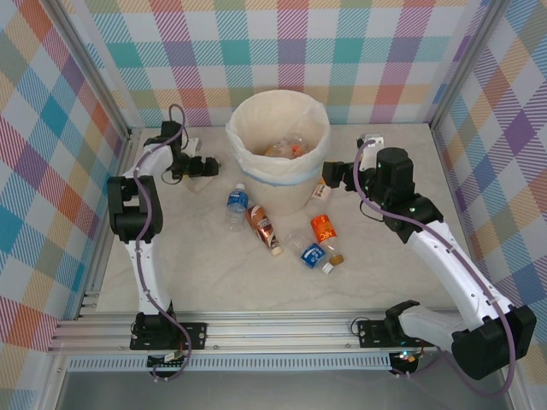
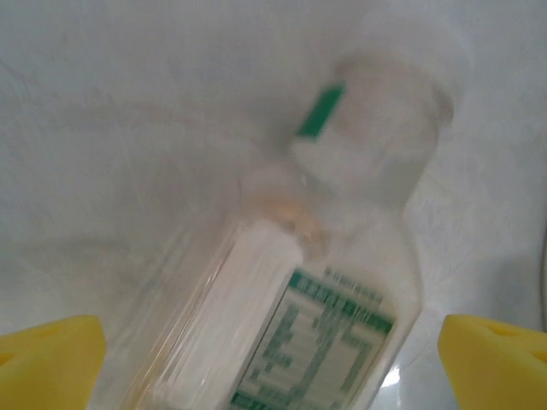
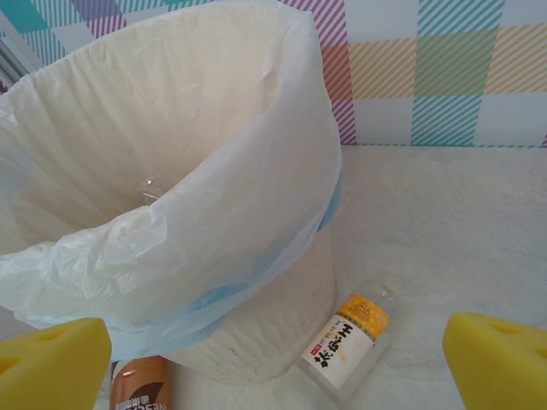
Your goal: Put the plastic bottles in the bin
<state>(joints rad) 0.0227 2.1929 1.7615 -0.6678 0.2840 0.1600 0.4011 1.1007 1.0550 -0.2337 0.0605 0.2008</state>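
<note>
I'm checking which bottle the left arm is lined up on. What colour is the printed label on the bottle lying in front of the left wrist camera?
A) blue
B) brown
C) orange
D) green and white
D: in the left wrist view, the clear bottle lying on the table between the pads of the open left gripper carries a green-and-white label.

Lab test cell (plaid walls [image 1: 342,51], aluminium rails [image 1: 282,329])

Bright, even light from above; the bin [image 1: 278,184] casts only a soft shadow. Just ahead of the left gripper [image 2: 270,363] the bottle [image 2: 342,256] is blurred and washed pale. Ahead of the right gripper [image 3: 275,363] the bag [image 3: 214,222] shows sharp folds, without glare.
</note>
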